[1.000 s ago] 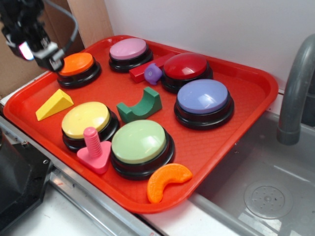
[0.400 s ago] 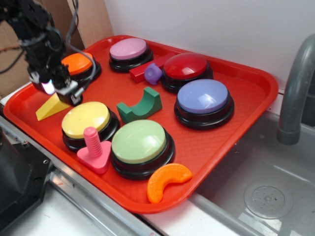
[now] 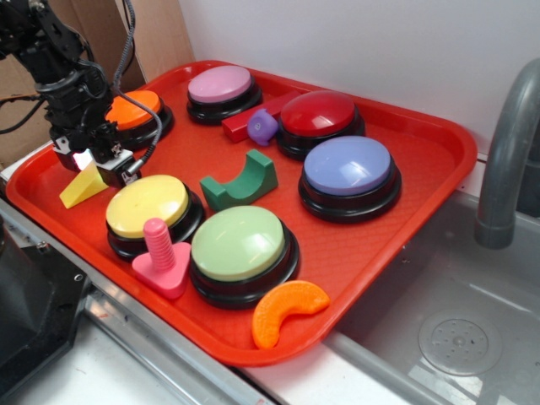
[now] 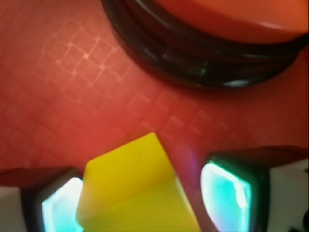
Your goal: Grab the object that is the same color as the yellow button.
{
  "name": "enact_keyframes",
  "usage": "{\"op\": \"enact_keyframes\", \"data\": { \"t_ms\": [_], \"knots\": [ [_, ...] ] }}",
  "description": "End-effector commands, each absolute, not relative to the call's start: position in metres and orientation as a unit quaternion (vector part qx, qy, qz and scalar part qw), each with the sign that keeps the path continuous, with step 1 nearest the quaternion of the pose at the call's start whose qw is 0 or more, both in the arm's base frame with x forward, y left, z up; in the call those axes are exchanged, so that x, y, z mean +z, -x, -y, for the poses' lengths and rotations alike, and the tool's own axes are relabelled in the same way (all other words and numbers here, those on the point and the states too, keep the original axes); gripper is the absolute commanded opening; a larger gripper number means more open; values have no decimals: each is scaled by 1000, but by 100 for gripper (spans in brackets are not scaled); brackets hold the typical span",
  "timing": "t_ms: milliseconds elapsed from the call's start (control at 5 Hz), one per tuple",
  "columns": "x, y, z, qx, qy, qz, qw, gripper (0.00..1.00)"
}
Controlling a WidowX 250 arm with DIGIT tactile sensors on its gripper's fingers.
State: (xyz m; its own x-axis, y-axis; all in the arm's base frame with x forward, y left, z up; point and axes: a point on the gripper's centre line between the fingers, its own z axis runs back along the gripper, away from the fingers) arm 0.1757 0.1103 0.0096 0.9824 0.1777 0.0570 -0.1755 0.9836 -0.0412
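Item: yellow wedge (image 3: 82,187), on the red tray (image 3: 439,152) at its left edge, just left of the yellow button (image 3: 146,205) and in front of the orange button (image 3: 133,110).

Gripper (image 3: 94,165): we find it lowered directly over the wedge's tall end, jaws parted, nothing clamped.

Relation: from the wrist camera the wedge (image 4: 135,188) sits between our two fingers (image 4: 227,191), nearer the left one. The right-hand gap looks wider, though blur makes contact hard to judge.

Long axis: runs away from the camera, toward the orange button (image 4: 217,29), across the closing line.
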Motion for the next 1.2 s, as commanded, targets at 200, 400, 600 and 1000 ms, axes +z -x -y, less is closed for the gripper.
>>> {"op": "enact_keyframes", "data": {
  "t_ms": [200, 400, 600, 1000],
  "knots": [
    [52, -184, -104, 123, -27, -2, 992, 0],
    [91, -203, -85, 130, -11, -19, 991, 0],
    [136, -225, -51, 91, 18, 8, 996, 0],
    [174, -250, -7, 60, 58, 38, 996, 0]
  ]
}}
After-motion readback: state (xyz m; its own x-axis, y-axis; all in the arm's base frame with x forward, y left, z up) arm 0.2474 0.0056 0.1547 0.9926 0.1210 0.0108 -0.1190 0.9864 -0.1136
